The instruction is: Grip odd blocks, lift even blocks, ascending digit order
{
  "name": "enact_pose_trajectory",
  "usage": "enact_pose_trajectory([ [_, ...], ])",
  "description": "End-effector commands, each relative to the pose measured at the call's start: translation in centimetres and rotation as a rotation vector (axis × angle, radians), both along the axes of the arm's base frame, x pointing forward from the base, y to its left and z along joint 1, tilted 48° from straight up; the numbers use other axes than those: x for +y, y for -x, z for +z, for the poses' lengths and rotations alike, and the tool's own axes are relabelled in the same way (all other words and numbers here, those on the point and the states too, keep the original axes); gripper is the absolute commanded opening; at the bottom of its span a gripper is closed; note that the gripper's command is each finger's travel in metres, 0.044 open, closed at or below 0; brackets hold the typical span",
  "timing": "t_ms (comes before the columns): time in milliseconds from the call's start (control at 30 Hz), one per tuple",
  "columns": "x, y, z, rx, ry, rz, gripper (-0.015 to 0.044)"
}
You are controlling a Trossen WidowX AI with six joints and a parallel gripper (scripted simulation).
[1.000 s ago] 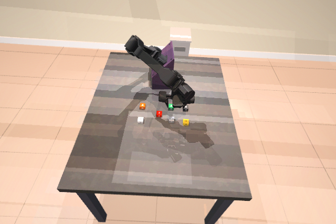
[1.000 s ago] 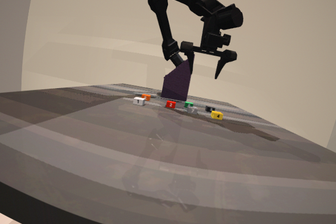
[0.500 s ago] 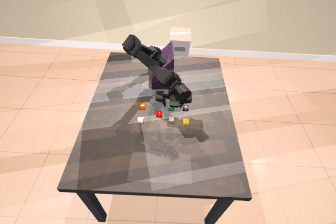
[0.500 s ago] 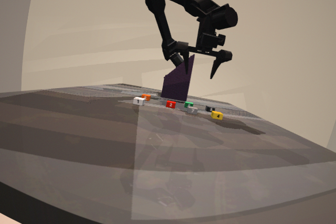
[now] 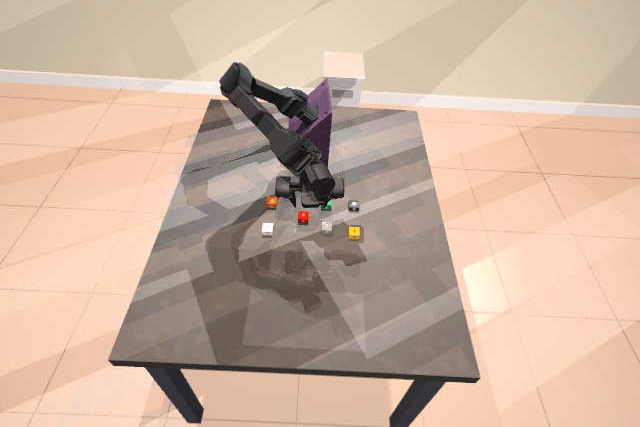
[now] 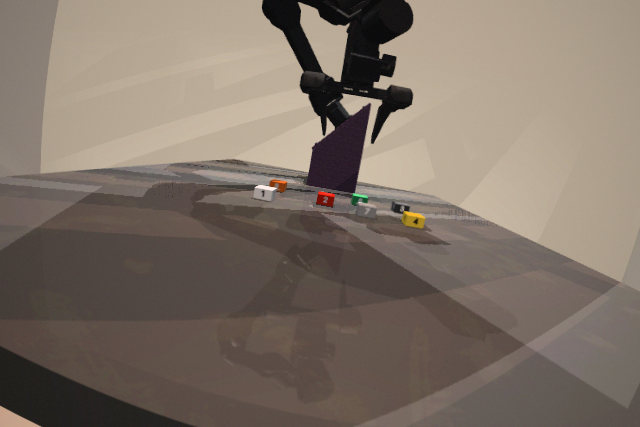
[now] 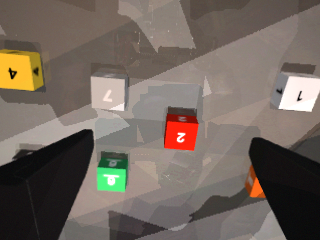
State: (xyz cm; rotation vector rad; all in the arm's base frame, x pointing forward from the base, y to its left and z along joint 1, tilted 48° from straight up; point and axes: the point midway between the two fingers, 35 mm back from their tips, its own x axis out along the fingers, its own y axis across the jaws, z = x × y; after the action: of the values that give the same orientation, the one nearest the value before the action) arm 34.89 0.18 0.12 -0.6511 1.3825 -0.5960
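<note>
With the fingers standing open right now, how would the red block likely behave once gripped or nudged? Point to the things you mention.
The red block (image 5: 303, 218) (image 6: 325, 199) (image 7: 181, 132) would probably stay stiff in a grip, given its crisp edges and flat faces. A nudge would more likely slide it than roll it, since it sits squarely on a flat side. Its squat shape suggests little risk of tipping.

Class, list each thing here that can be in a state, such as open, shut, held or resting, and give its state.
Hand: open, raised above the table, holding nothing
White block: resting on the table, not held
Red block: same
Yellow block: same
Light grey block: same
Green block: same
Dark grey block: same
Orange block: same
</note>
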Motion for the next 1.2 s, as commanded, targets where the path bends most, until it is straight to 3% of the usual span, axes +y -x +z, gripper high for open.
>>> enact_pose_trajectory([
  [0,-4.9,-0.2,5.0,-0.014,0.009,-0.019,0.0400],
  [133,-8.6,0.5,8.9,-0.015,0.025,-0.021,0.0400],
  [967,-8.6,0.5,8.9,-0.015,0.025,-0.021,0.0400],
  [1167,-13.8,-0.2,4.2,-0.015,0.027,-0.022,0.0400],
])
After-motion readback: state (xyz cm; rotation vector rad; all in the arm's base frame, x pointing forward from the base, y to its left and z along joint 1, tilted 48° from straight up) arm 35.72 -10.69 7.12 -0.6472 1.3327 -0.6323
